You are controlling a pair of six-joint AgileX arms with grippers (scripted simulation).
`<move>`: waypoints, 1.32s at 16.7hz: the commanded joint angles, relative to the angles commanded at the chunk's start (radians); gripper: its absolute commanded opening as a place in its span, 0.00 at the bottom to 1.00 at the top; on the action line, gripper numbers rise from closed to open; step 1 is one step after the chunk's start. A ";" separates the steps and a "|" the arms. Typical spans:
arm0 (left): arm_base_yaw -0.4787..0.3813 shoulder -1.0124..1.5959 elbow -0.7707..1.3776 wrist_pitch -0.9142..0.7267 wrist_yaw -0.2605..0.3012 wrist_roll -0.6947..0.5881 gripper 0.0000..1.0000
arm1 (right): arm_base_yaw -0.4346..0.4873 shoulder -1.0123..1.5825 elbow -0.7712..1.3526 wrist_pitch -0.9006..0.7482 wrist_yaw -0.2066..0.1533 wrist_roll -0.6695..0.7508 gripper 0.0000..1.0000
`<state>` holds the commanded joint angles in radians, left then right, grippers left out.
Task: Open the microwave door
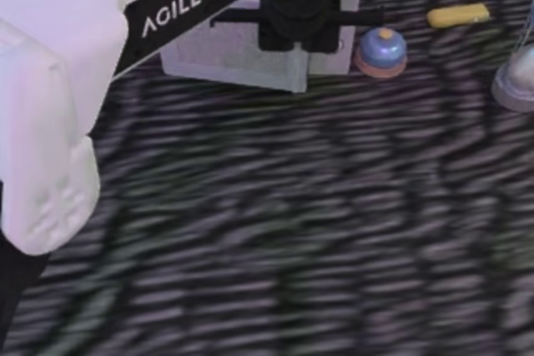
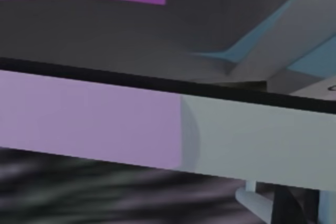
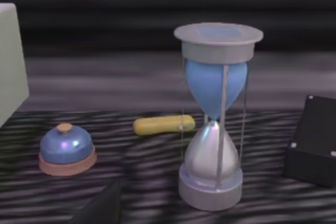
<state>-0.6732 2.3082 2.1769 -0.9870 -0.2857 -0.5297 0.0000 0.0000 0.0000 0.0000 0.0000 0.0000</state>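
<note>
We are reaching our left gripper (image 1: 296, 27) over the microwave (image 1: 242, 60), though we cannot tell its fingers' state.

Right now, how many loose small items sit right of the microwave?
3 visible: service bell beside the microwave, yellow bar farther back, hourglass at the right edge. The left arm may hide others.

microwave (image 1: 250, 60) mostly hidden under left arm, hourglass (image 1: 517, 72) cut by right edge
</note>
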 joint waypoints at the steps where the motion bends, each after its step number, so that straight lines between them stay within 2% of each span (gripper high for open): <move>1: 0.000 0.000 0.000 0.000 0.000 0.000 0.00 | 0.000 0.000 0.000 0.000 0.000 0.000 1.00; 6: -0.004 -0.011 -0.016 0.014 0.005 0.006 0.00 | 0.000 0.000 0.000 0.000 0.000 0.000 1.00; 12: 0.007 -0.107 -0.180 0.097 0.041 0.090 0.00 | 0.000 0.000 0.000 0.000 0.000 0.000 1.00; 22: 0.007 -0.112 -0.189 0.102 0.044 0.095 0.00 | 0.000 0.000 0.000 0.000 0.000 0.000 1.00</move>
<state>-0.6662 2.1960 1.9877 -0.8852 -0.2413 -0.4350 0.0000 0.0000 0.0000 0.0000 0.0000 0.0000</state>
